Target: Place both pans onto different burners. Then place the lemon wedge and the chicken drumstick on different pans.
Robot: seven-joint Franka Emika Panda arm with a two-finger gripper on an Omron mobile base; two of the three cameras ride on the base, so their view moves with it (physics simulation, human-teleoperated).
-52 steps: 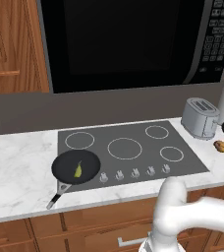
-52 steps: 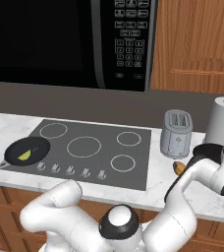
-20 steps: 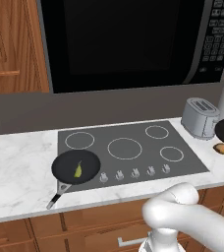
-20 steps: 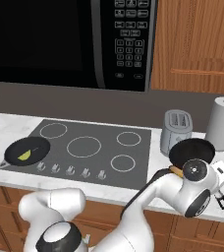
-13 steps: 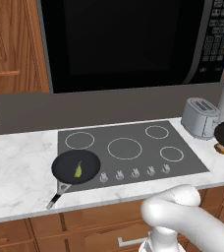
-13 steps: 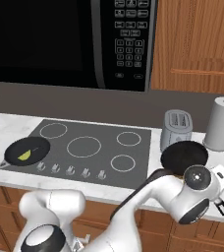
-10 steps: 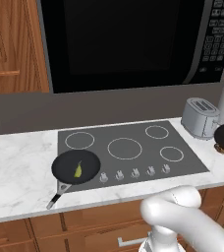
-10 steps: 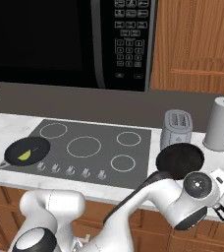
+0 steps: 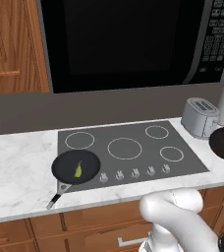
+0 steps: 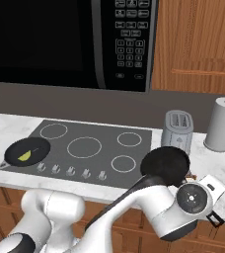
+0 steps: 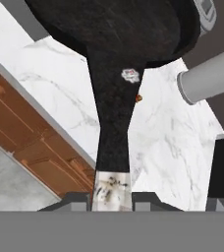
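Second pan [image 10: 166,164] has lifted, now covering the drumstick.

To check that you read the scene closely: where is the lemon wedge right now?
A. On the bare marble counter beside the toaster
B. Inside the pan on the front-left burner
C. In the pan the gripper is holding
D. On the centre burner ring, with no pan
B: the lemon wedge lies inside the pan on the cooktop's front-left burner, while the other pan near the toaster shows no wedge.
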